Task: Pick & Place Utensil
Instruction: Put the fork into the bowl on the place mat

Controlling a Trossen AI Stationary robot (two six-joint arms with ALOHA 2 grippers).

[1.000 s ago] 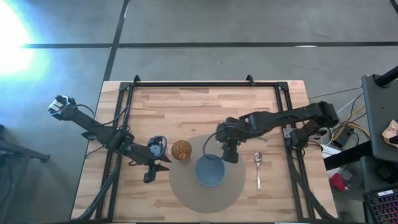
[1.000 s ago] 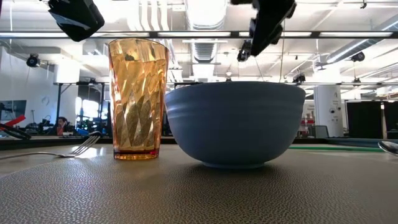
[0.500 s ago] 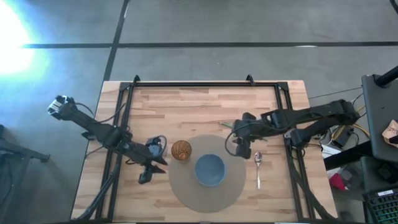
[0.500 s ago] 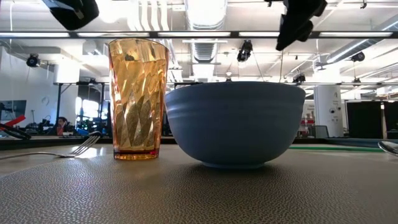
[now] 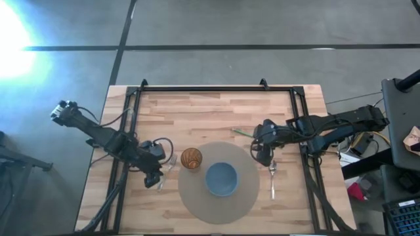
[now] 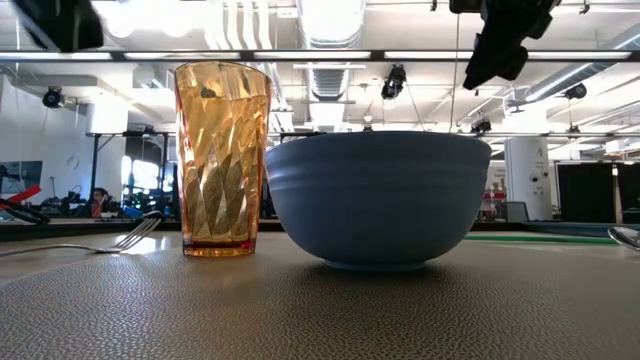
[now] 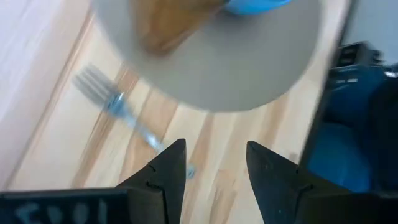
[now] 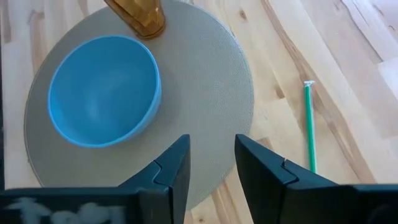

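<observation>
Low view cuts off the spoon (image 6: 628, 237) at frame edge.

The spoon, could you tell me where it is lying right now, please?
In the high view the spoon lies on the bare wood just right of the round grey mat, with the right gripper above its bowl end.

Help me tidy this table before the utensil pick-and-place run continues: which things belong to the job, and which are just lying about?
Part of the job:
- fork, below the open left gripper
- spoon, near the open right gripper
- round grey mat, the place setting

Just lying about:
- blue bowl and amber cup, already standing on the mat
- green straw
</observation>
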